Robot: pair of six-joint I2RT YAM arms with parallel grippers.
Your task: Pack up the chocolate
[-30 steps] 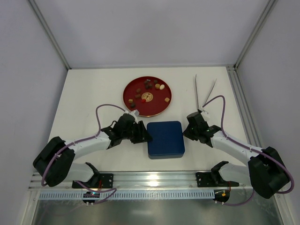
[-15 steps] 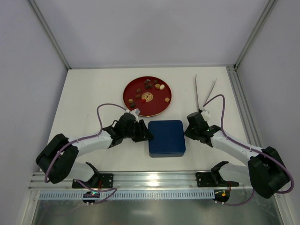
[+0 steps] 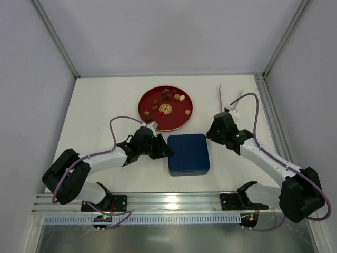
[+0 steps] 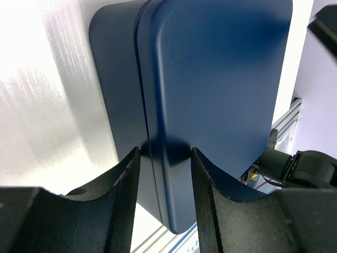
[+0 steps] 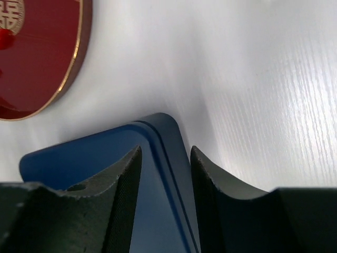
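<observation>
The chocolate (image 3: pixel 167 96), several tiny brown and cream bonbons, lies on a round red plate (image 3: pixel 178 119) at the back middle. A closed dark-blue square box (image 3: pixel 189 154) sits in front of the plate. My left gripper (image 3: pixel 163 150) is open at the box's left edge. In the left wrist view its fingers (image 4: pixel 128 195) straddle the seam of the blue lid (image 4: pixel 216 74). My right gripper (image 3: pixel 212 133) is open at the box's far right corner. In the right wrist view it (image 5: pixel 166 150) straddles that corner (image 5: pixel 163 132).
A pair of metal tweezers (image 3: pixel 230 99) lies at the back right. The plate's rim shows at the top left of the right wrist view (image 5: pixel 73 74). A metal rail (image 3: pixel 174 203) runs along the near edge, and enclosure posts stand at the back corners.
The blue box has slid slightly to the right with my left gripper following it. My right gripper has moved back from the box's right side to its far right corner.
</observation>
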